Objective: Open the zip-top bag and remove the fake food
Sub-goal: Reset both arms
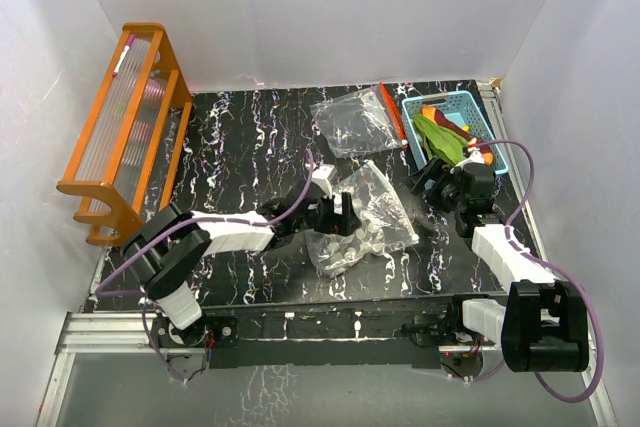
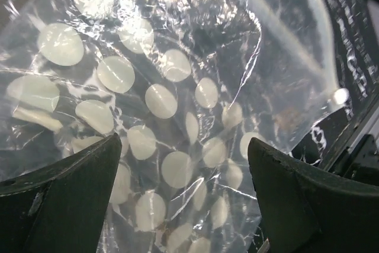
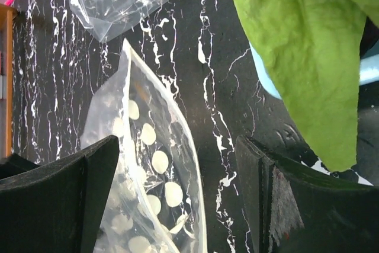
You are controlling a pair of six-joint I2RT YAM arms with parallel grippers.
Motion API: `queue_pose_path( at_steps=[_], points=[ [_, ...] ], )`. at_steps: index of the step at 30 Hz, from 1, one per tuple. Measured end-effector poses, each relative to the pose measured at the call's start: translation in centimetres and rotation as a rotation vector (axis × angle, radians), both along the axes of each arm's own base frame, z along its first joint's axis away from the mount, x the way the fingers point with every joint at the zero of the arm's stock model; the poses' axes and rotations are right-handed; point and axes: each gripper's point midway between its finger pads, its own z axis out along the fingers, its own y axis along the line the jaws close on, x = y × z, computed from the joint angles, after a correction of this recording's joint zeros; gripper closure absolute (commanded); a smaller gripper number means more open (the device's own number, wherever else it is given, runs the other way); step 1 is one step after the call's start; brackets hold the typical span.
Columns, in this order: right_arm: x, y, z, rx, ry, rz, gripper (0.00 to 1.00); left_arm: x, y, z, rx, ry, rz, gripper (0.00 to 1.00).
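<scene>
In the middle of the black marbled counter (image 1: 240, 137) lies the clear zip-top bag (image 1: 372, 215). It is crumpled and covered with pale round spots (image 2: 161, 100); I cannot tell if they are printed on it or lie inside it. My left end effector (image 1: 338, 217) stands at the left edge of this bag. Its fingers (image 2: 71, 194) are spread wide, the plastic shows between them, and it grips nothing. My right end effector (image 1: 437, 185) is to the right of the bag, just on the near side of the light-blue basket (image 1: 440, 99). It is also wide open and empty.

The fake food (image 1: 445, 137) sits in this basket at the far right: long green leafy pieces, something red, and an orange piece (image 1: 486, 158). In my right wrist view, one green leaf (image 3: 308, 57) hangs over the basket's edge.

A second clear bag (image 1: 352, 119) lies farther away, with a red-orange strip (image 1: 392, 112) on its right side. An orange rack (image 1: 120, 137) stands at the far left, and the small pink mark on it is too small to read.
</scene>
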Motion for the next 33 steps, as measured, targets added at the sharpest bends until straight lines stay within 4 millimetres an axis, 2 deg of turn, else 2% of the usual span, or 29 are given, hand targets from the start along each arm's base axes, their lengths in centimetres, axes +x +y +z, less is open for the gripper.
queue_pose_path(
  at_steps=[5,10,13,17,19,21,26,30,33],
  points=[
    [0.5,-0.1,1.1,-0.026,-0.018,0.015,0.18,-0.9,-0.2,-3.8,0.064,0.078,-0.009,0.12],
    [0.1,0.4,1.0,-0.034,-0.016,0.057,0.18,1.2,0.2,-3.7,0.020,0.092,0.040,0.12],
    [-0.1,0.6,0.9,-0.041,-0.014,0.076,0.18,3.4,1.7,-3.7,-0.008,0.096,0.098,0.11],
    [-0.2,0.9,1.0,-0.048,-0.015,0.102,0.17,6.2,4.8,-3.5,-0.023,0.087,0.191,0.10],
    [-0.2,1.1,1.4,-0.053,-0.024,0.126,0.10,7.1,6.5,-3.4,0.001,0.078,0.238,0.09],
    [-0.1,1.2,1.9,-0.061,-0.039,0.143,0.02,7.4,7.3,-2.7,0.017,0.063,0.258,0.09],
    [1.2,1.1,3.0,-0.096,-0.045,0.162,0.02,7.5,7.4,1.5,-0.021,-0.018,0.256,0.07],
    [1.6,0.9,2.2,-0.112,-0.013,0.170,0.02,7.6,7.6,4.9,-0.059,-0.087,0.258,0.04],
    [1.5,0.9,1.9,-0.119,-0.004,0.177,0.02,7.6,8.1,6.2,-0.066,-0.111,0.267,0.03]
  ],
)
